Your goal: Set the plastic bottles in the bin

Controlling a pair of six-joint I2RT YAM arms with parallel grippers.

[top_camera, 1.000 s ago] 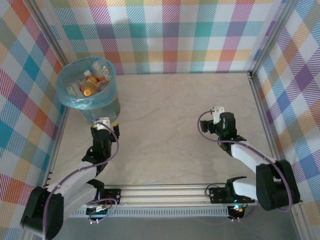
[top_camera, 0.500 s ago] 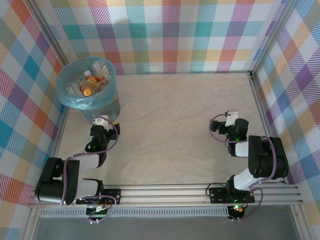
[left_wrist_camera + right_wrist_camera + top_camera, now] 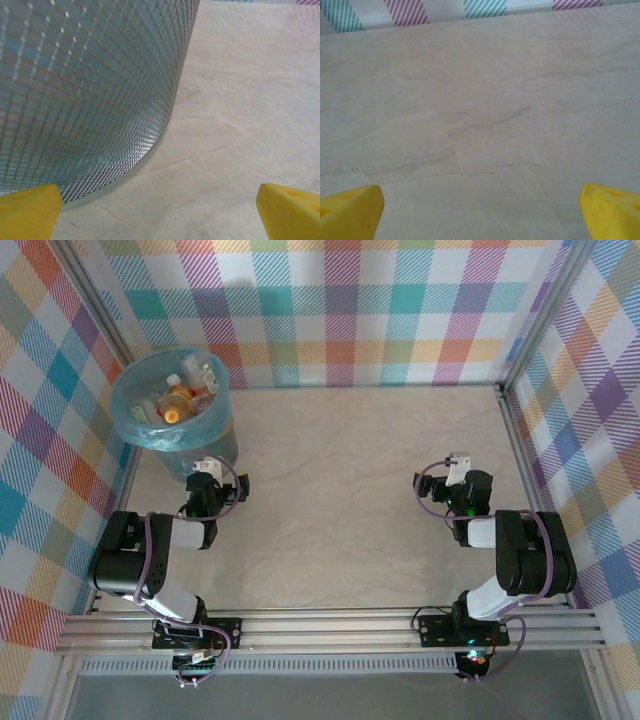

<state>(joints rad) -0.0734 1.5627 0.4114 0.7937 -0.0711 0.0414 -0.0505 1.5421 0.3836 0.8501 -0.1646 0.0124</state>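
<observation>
The bin (image 3: 137,432), round and lined with a light blue bag, stands at the table's far left corner. Several plastic bottles (image 3: 178,400) with orange, red and white labels lie inside it. My left gripper (image 3: 206,478) sits low on the table just in front of the bin, open, with nothing between its fingers. In the left wrist view the bin's ribbed wall (image 3: 85,90) rises close ahead on the left, and my left gripper (image 3: 160,215) shows only bare table between its yellow fingertips (image 3: 27,212). My right gripper (image 3: 452,480) (image 3: 480,215) is open over bare table at the right.
Checked walls close the table on three sides, and the back wall's foot (image 3: 410,12) shows ahead in the right wrist view. Both arms are folded back close to their bases. A metal rail (image 3: 330,625) runs along the near edge. The marbled tabletop (image 3: 340,470) lies between the grippers.
Both arms have folded back towards their bases over the last second. The left gripper's jaws have spread wider. The bin now sits slightly farther back.
</observation>
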